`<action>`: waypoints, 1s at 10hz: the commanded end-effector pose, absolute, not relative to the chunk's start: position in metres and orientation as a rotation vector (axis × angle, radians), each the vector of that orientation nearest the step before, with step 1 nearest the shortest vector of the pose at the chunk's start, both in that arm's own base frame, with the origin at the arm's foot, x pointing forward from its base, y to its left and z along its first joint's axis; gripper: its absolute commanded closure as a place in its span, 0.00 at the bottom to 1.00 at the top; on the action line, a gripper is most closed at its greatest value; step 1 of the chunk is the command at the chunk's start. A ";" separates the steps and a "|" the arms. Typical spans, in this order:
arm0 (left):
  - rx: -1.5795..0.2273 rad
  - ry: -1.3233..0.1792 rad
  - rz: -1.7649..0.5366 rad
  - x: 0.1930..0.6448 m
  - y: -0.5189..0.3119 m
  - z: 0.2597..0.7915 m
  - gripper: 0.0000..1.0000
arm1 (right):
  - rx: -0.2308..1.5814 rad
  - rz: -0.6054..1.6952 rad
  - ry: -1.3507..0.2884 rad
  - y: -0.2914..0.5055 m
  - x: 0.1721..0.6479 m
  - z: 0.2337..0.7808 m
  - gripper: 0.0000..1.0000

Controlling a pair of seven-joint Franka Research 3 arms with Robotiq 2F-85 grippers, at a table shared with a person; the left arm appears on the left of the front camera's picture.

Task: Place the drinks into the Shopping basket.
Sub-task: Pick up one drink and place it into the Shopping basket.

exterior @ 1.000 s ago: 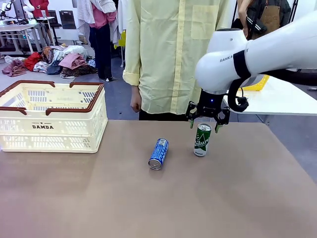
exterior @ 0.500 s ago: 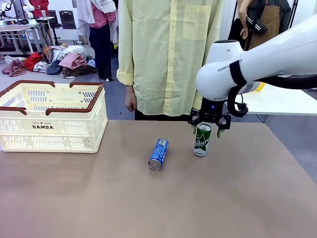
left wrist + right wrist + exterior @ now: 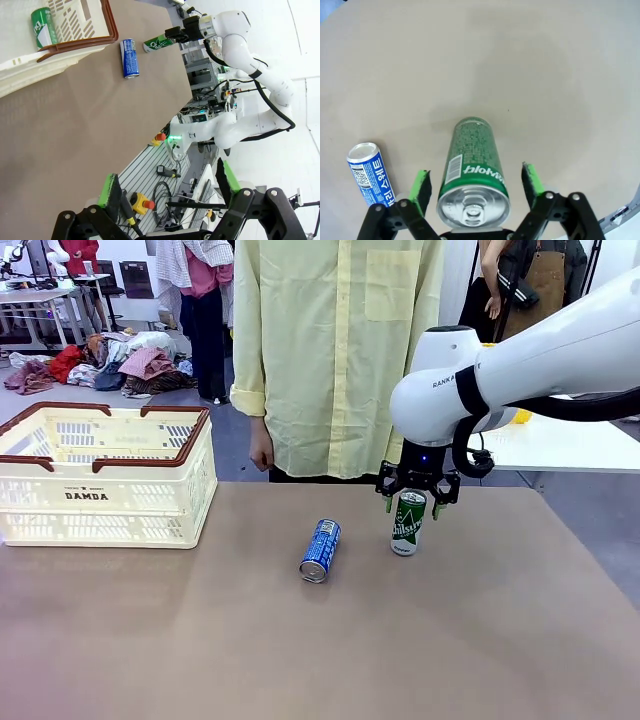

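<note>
A green drink can (image 3: 408, 523) stands upright right of the table's middle. My right gripper (image 3: 412, 503) straddles its top, open. In the right wrist view both green pads (image 3: 422, 184) stand a small gap away from the can (image 3: 475, 160). A blue drink can (image 3: 320, 550) lies on its side to the left of it, also seen as the blue can (image 3: 370, 172) beside the finger. The cream Shopping basket (image 3: 105, 490) sits at the far left. Another green can (image 3: 44, 27) lies inside the basket (image 3: 107, 30). My left gripper (image 3: 167, 185) hangs open off the table, holding nothing.
A person in a pale yellow shirt (image 3: 330, 350) stands at the far edge, one hand (image 3: 262, 455) hanging between basket and cans. Bare brown tabletop (image 3: 300, 640) spreads across the front. A white side table (image 3: 570, 440) stands behind my right arm.
My right gripper has come down from just above the green can to straddle its top. The person has shifted slightly left. The cans have not moved.
</note>
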State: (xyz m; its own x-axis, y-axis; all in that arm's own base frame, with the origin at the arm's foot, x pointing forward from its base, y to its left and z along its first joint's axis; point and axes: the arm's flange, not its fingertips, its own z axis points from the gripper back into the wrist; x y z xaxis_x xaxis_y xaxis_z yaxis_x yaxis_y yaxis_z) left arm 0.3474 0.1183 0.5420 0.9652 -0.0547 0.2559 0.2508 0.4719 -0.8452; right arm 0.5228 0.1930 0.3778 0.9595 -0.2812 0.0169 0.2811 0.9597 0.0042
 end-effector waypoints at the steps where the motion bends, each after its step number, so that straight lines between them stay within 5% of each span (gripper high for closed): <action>1: -1.067 -0.208 -0.204 0.345 0.119 0.541 0.00 | 0.003 -0.262 -0.016 0.192 0.529 0.379 1.00; 7: -1.067 -0.208 -0.204 0.345 0.119 0.541 0.00 | -0.001 -0.248 -0.009 0.193 0.527 0.384 1.00; 10: -1.067 -0.208 -0.204 0.345 0.119 0.541 0.00 | 0.004 -0.211 0.034 0.189 0.516 0.449 1.00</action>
State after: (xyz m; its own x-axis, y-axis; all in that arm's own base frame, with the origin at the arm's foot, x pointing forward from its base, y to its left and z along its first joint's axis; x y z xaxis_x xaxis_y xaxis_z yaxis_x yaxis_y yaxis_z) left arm 0.3475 0.1183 0.5419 0.9652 -0.0547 0.2556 0.2506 0.4718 -0.8453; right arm 0.5192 0.1920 0.4071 0.9700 -0.2430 -0.0082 0.2429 0.9699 -0.0136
